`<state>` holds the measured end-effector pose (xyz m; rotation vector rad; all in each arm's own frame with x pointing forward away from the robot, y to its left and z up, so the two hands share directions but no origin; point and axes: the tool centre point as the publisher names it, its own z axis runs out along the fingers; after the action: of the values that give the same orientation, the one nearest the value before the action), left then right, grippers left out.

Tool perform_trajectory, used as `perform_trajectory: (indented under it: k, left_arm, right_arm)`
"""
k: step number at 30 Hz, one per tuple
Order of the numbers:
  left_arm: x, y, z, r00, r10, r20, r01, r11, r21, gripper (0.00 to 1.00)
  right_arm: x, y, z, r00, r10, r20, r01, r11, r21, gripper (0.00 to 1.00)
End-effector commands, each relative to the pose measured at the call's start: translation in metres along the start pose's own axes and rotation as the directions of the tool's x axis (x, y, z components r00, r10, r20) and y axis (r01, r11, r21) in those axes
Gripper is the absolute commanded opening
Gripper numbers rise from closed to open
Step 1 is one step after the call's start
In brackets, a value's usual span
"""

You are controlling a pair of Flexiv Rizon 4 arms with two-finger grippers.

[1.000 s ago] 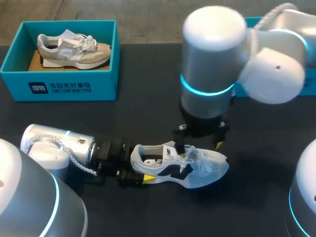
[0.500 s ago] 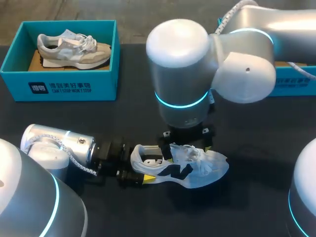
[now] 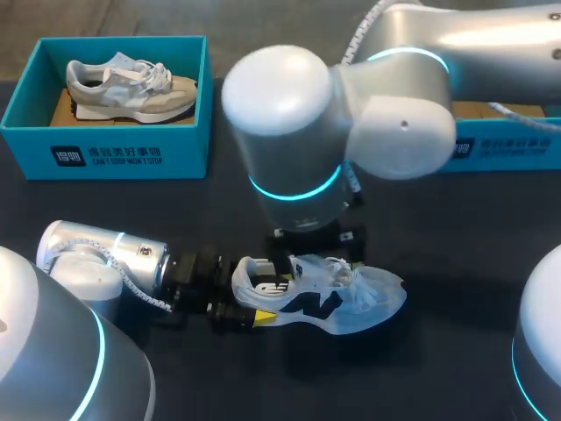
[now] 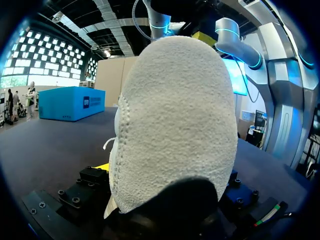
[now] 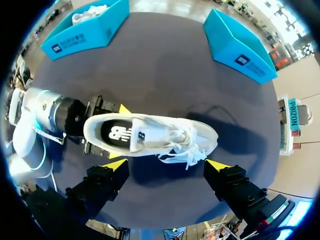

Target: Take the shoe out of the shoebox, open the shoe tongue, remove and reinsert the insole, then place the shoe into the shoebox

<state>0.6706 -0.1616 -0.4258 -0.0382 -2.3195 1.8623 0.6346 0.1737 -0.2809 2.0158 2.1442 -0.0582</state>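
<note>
On the bench (image 3: pixel 456 263), the shoe (image 3: pixel 351 303) is being gripped by the left pincer (image 3: pixel 248 298); the right pincer (image 5: pixel 165 164) is being held open above.

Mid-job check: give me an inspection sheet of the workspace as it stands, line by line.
Surface: dark table, matt, with the shoe lying on it.
Job's things: white sneaker with black trim out on the table, its black insole seen inside. Open teal shoebox far left holds a grey and beige sneaker. Second teal shoebox far right, mostly hidden behind the right arm.
Clutter: nothing seen.
Grippers: left gripper shut on the white sneaker's heel; right gripper open over the sneaker, not gripping.
Cables: white ribbed cable on the left arm and another on the right arm, both off the table.
Surroundings: a hall with people and display stands.
</note>
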Motion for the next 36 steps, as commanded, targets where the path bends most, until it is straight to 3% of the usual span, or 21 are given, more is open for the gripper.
perform_trajectory:
  k: [1,10,20,36]
  left_arm:
    - [0.001,0.003,-0.001,1.0,0.0,0.001,0.0,1.0,0.001,0.0]
    - [0.001,0.003,-0.001,1.0,0.0,0.001,0.0,1.0,0.001,0.0]
    - [0.001,0.003,-0.001,1.0,0.0,0.001,0.0,1.0,0.001,0.0]
    - [0.001,0.003,-0.001,1.0,0.0,0.001,0.0,1.0,0.001,0.0]
  right_arm:
    - [0.025,-0.004,0.002,0.992,0.045,0.119,-0.043,0.999,-0.024,1.0]
    - [0.028,0.0,0.016,0.986,0.081,0.148,-0.076,0.996,-0.039,1.0]
    - [0.037,0.002,0.024,0.952,0.176,0.251,-0.17,0.984,-0.047,1.0]
    - [0.032,0.009,0.047,0.93,0.261,0.258,-0.254,0.965,-0.061,1.0]
